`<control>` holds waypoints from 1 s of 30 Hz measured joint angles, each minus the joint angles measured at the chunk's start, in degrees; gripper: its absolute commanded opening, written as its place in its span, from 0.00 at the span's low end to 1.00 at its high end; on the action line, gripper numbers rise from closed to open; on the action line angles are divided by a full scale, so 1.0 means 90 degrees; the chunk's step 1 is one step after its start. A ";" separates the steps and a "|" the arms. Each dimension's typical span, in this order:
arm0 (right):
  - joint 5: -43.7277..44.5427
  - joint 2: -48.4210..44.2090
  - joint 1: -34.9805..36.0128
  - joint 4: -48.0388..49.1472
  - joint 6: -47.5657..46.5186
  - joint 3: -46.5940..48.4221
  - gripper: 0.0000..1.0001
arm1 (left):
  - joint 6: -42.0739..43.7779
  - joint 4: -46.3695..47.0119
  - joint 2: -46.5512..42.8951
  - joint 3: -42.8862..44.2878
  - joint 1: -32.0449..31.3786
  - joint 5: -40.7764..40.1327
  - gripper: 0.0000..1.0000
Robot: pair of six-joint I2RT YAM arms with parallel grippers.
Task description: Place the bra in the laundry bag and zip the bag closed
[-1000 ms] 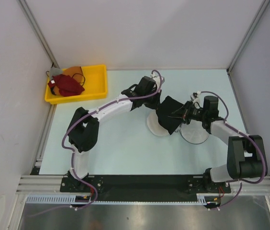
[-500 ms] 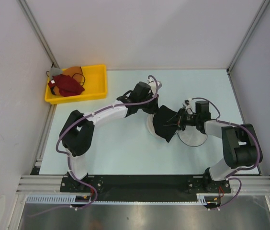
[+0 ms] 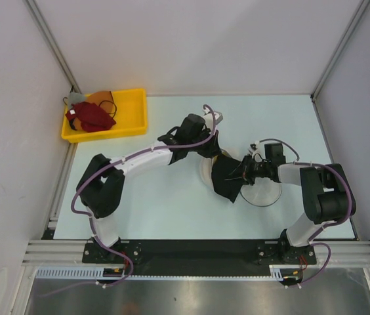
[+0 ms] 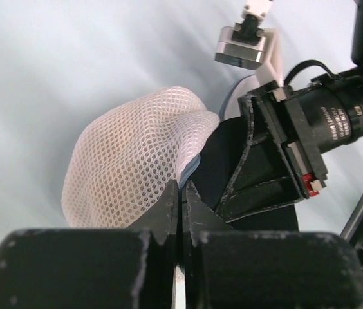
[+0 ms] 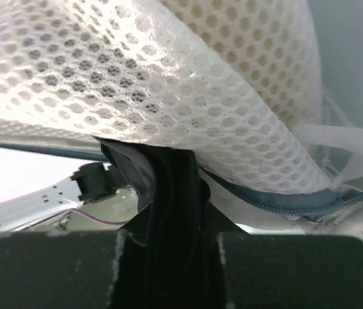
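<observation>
Right wrist shows R pincer [image 5: 168,264] gripping bra [image 5: 168,187]; L pincer [image 4: 180,193] pinches laundry bag [image 4: 130,161] rim.

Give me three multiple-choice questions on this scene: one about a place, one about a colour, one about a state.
1. Where does the yellow bin stand?
A. at the far left corner of the table
B. between the arms
C. at the near right edge

2. What colour is the mesh of the laundry bag?
A. yellow
B. black
C. white

3. What are the right fingers doing?
A. standing wide open and empty
B. pinching the black bra
C. gripping the bin

Answers:
1 A, the top view shows it in that corner.
2 C, the left wrist view shows white netting.
3 B, black fabric sits between them in the right wrist view.
</observation>
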 measured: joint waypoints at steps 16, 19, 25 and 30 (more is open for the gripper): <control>0.0151 -0.0002 -0.0600 0.1732 0.1630 -0.0291 0.00 | -0.0022 0.0107 -0.0274 -0.0369 -0.0316 -0.0197 0.00; 0.0175 0.0053 -0.0410 0.2263 0.2091 -0.0270 0.00 | -0.0070 0.0109 -0.0279 -0.0369 -0.0355 -0.0277 0.00; 0.0053 0.0629 -0.0146 0.3140 0.2518 -0.0165 0.00 | -0.0153 -0.0083 -0.0279 -0.0367 -0.0389 -0.0357 0.52; -0.0107 0.1149 -0.0231 0.3725 0.2718 -0.0170 0.00 | -0.0401 -0.0155 -0.0461 -0.0447 -0.0214 -0.0381 0.60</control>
